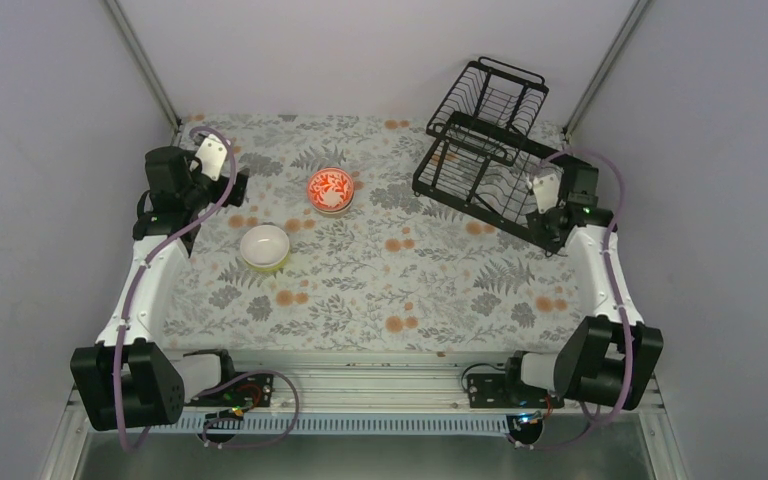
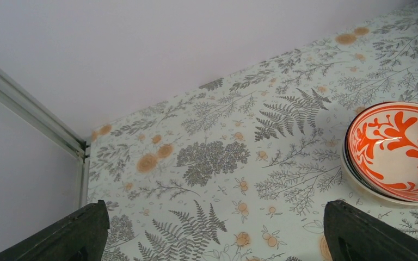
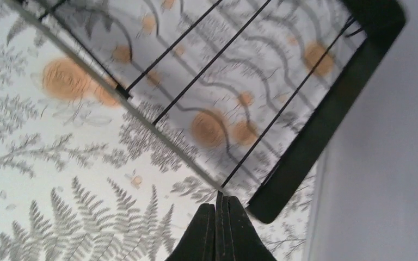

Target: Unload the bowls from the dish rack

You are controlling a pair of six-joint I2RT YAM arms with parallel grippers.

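The black wire dish rack (image 1: 480,150) stands at the back right; no bowl shows in it. The white bowl with red-orange pattern (image 1: 330,190) sits on the table left of the rack, on top of other rims, and also shows in the left wrist view (image 2: 397,149). A lime-yellow bowl (image 1: 265,248) with a pale inside sits nearer, to its left. My left gripper (image 1: 235,185) is open and empty, left of the patterned bowl, with fingers (image 2: 87,234) wide apart. My right gripper (image 1: 545,225) is shut at the rack's near right corner (image 3: 326,125), its tips (image 3: 221,204) pinched on a rim wire.
The flower-patterned tablecloth (image 1: 380,290) covers the table. Grey walls close in at the back and both sides, with a metal post (image 2: 27,103) in the back left corner. The right wall (image 3: 392,163) is close beside the rack.
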